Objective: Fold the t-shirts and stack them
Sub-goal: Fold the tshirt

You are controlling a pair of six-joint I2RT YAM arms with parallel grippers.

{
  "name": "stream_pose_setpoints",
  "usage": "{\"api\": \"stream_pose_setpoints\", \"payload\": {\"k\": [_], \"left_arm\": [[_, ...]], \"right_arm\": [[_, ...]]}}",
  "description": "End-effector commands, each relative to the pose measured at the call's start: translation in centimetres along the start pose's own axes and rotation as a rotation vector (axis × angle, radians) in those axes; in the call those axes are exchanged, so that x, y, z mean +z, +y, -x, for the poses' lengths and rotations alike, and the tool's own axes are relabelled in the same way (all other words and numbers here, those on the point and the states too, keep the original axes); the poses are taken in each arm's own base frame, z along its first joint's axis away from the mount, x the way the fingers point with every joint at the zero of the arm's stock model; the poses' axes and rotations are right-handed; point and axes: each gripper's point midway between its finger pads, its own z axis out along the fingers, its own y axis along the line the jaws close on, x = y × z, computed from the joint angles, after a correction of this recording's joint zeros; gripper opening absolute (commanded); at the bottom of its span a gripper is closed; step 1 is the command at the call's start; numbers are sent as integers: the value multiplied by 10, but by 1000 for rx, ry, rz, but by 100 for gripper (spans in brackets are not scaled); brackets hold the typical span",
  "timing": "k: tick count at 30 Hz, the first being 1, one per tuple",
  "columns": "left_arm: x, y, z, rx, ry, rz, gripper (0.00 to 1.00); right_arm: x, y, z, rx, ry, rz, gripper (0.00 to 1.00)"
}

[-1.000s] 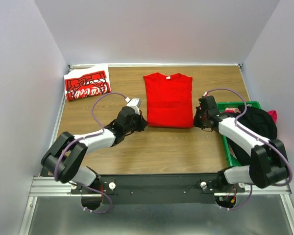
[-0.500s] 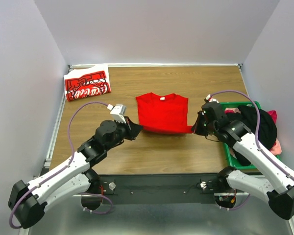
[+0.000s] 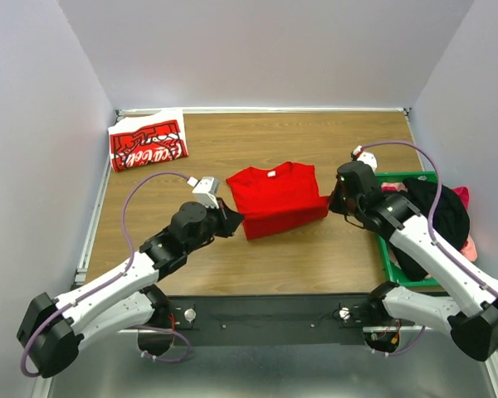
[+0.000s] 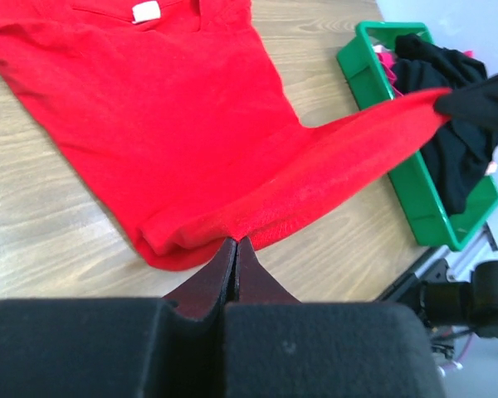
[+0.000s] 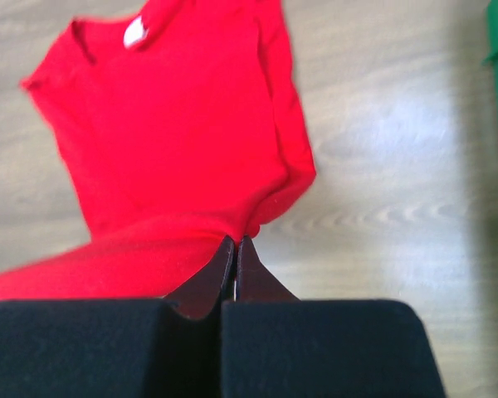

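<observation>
The plain red t-shirt (image 3: pixel 278 197) lies near the middle of the bench (image 3: pixel 315 265), its collar and small white label toward 12 o'clock. Both arms have it by the end nearest the arm bases. The left claw (image 3: pixel 235 220) is pinched shut on the cloth at the shirt's 8 o'clock corner. In the left wrist view its dark fingertips meet on a bunched edge of red. The right claw (image 3: pixel 332 203) is likewise clamped on the shirt, at about its 3 o'clock side, with red fabric drawn into the tips in the right wrist view. Between the two claws a band of red cloth runs taut, raised a little over the flat body of the shirt (how many layers lie under it cannot be told). The second t-shirt (image 3: pixel 148 143), red with white script lettering and a white edge, sits folded at the bench's 10 o'clock corner, well apart from both arms. At the 3 o'clock edge of the bench stands a green crate (image 3: pixel 405 175) holding a heap of black cloth (image 3: pixel 444 211) with a bit of pink at its far side, just beside the right arm.
</observation>
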Motion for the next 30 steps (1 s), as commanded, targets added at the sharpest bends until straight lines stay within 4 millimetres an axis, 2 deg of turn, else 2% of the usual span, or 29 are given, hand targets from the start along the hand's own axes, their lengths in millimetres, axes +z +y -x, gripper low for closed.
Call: {"api": "stream_pose_setpoints", "payload": {"k": [1, 3, 6, 10, 12, 14, 15, 18, 20, 21, 22, 25, 26, 28, 30], "left_arm": [[16, -9, 24, 29, -83, -10, 0], [22, -16, 32, 43, -89, -22, 0], [31, -16, 41, 61, -107, -4, 0], [39, -16, 54, 75, -130, -4, 0], [42, -17, 59, 80, -135, -15, 0], [48, -10, 61, 86, -132, 3, 0], [50, -9, 62, 91, -130, -4, 0], [58, 4, 66, 86, -132, 4, 0], [64, 14, 67, 87, -130, 21, 0], [67, 17, 65, 86, -112, 5, 0], [69, 17, 68, 88, -120, -6, 0], [81, 28, 68, 91, -100, -2, 0], [86, 33, 63, 94, -80, 6, 0], [91, 39, 66, 91, -79, 18, 0], [96, 46, 65, 84, -74, 33, 0]], "right_arm": [[8, 5, 51, 13, -185, -64, 0], [6, 8, 68, 13, -231, -75, 1], [6, 11, 86, 6, -281, -100, 0], [14, 15, 99, -38, -301, -130, 0], [25, 17, 102, -52, -299, -144, 0], [29, 20, 111, -63, -312, -147, 0], [38, 21, 113, -67, -308, -153, 0], [49, 23, 126, -72, -320, -155, 0], [66, 24, 124, -94, -295, -160, 0], [69, 25, 133, -84, -309, -155, 1], [81, 25, 129, -97, -288, -161, 0], [93, 29, 138, -108, -290, -159, 0], [105, 26, 136, -120, -271, -172, 0], [113, 31, 142, -125, -268, -164, 1], [129, 28, 139, -141, -244, -181, 0]]}}
